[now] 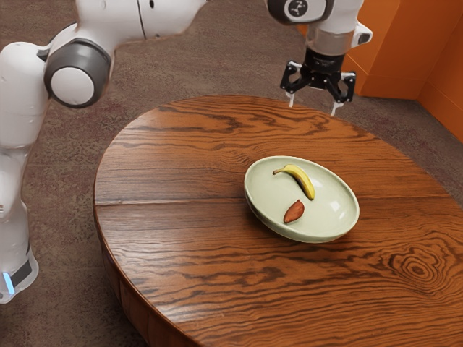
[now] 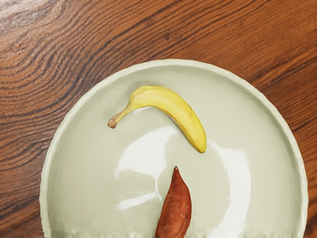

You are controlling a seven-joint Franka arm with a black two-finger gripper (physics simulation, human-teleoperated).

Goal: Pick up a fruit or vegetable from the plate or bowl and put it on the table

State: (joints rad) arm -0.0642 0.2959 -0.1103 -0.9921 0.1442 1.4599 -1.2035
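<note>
My gripper point(image 1: 313, 107) is high above the table's far side in the exterior view, its two fingers spread wide with nothing between them. Lower down, a pale green bowl point(image 1: 336, 206) holds a yellow banana point(image 1: 299, 179) and a reddish-brown sweet potato point(image 1: 294, 212). The wrist view looks down into the bowl point(image 2: 74, 173); the curved banana point(image 2: 171, 105) lies apart from the pointed tip of the sweet potato point(image 2: 175, 208), whose other end is cut off by the picture's edge.
The round wooden table point(image 1: 173, 188) carries the bowl, with bare wood on all sides of it. The arm's base stands beyond the table's edge at the exterior view's left. An orange wall point(image 1: 401, 50) rises behind.
</note>
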